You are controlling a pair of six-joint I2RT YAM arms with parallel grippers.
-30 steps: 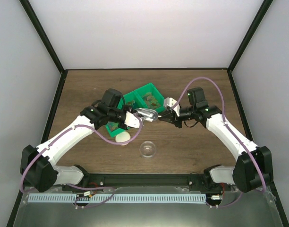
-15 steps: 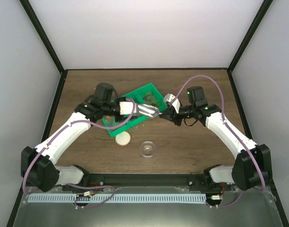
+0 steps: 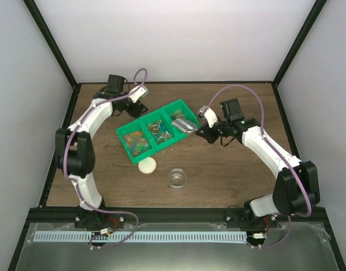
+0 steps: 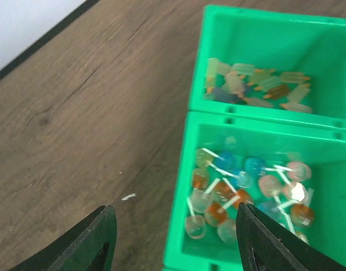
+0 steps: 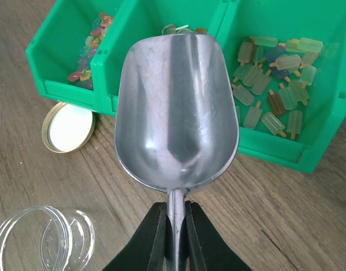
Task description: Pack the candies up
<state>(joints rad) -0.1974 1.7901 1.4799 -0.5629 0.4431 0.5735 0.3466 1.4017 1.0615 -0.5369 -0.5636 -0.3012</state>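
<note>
The candies lie in a green three-compartment bin [image 3: 168, 108]: mixed colours on the left [image 3: 138, 141], lollipop shapes [image 4: 246, 186] in the middle, popsicle shapes [image 5: 275, 84] on the right. My right gripper [image 5: 176, 226] is shut on the handle of an empty metal scoop [image 5: 176, 113], whose bowl hovers at the bin's near right edge [image 3: 184, 125]. My left gripper [image 4: 176, 237] stands open with nothing in it. It is above the bin's far rim, near the table's back left corner [image 3: 140, 97].
A tan round lid [image 3: 146, 165] lies inside-up on the wood just in front of the bin. A clear round jar [image 3: 177, 178] sits open to its right. Black frame posts and white walls bound the table on three sides.
My left arm has swung away from the scoop to the back left, and its jaws have opened wider. The right gripper has carried the scoop slightly back and to the right.
</note>
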